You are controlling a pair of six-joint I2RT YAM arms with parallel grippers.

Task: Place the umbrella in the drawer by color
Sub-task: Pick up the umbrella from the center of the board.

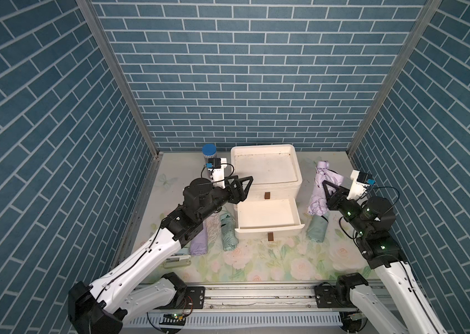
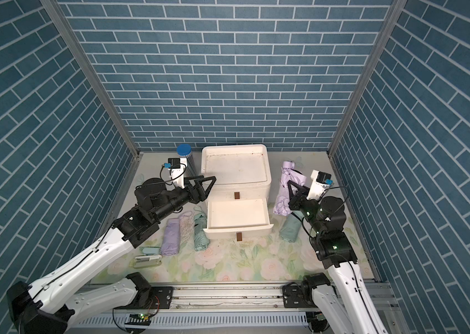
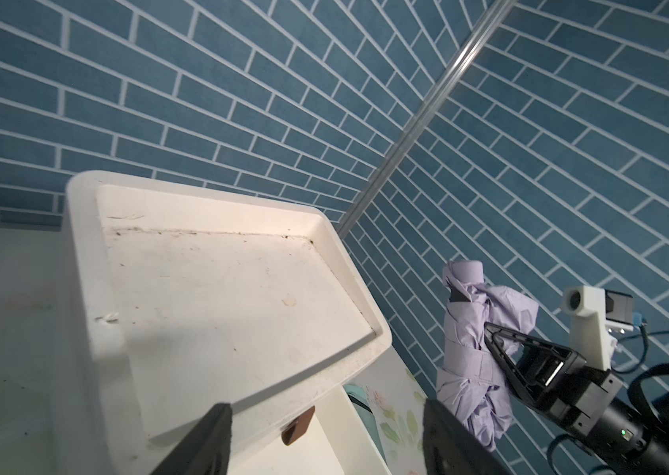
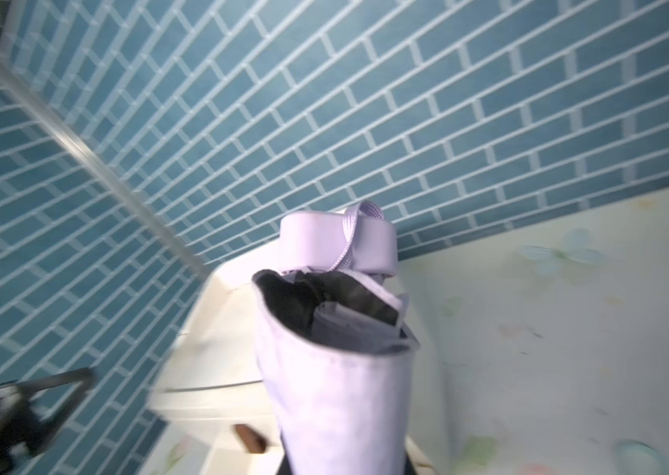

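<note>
A lilac folded umbrella (image 1: 319, 188) with loose, rumpled fabric hangs tilted, handle end far and high, just right of a white plastic two-drawer cabinet (image 1: 297, 177). Your right gripper (image 1: 327, 189) is clenched around its middle. That mid-body grip likely keeps the bundle balanced for the carry left to the lower drawer (image 1: 268, 215), which is pulled out towards you and looks bare. The upper drawer (image 1: 267, 195) is closed. Your left gripper (image 1: 244, 185) hovers at the cabinet's near left corner, fingers spread and empty, seemingly clear of the drawer opening.

On the floral mat (image 1: 257, 260), left of the drawer, lie a second lilac umbrella (image 1: 199, 243), a pale patterned pouch (image 2: 186, 225) and a mint-green umbrella (image 1: 228, 231). Another mint-green umbrella (image 1: 317, 230) lies right, near the held one.

Hard to make out: whether the held umbrella's lower end touches the mat; what the upper drawer holds; which colour belongs in which drawer. The left arm covers part of the umbrellas beside it. The right wrist view is blurred.
</note>
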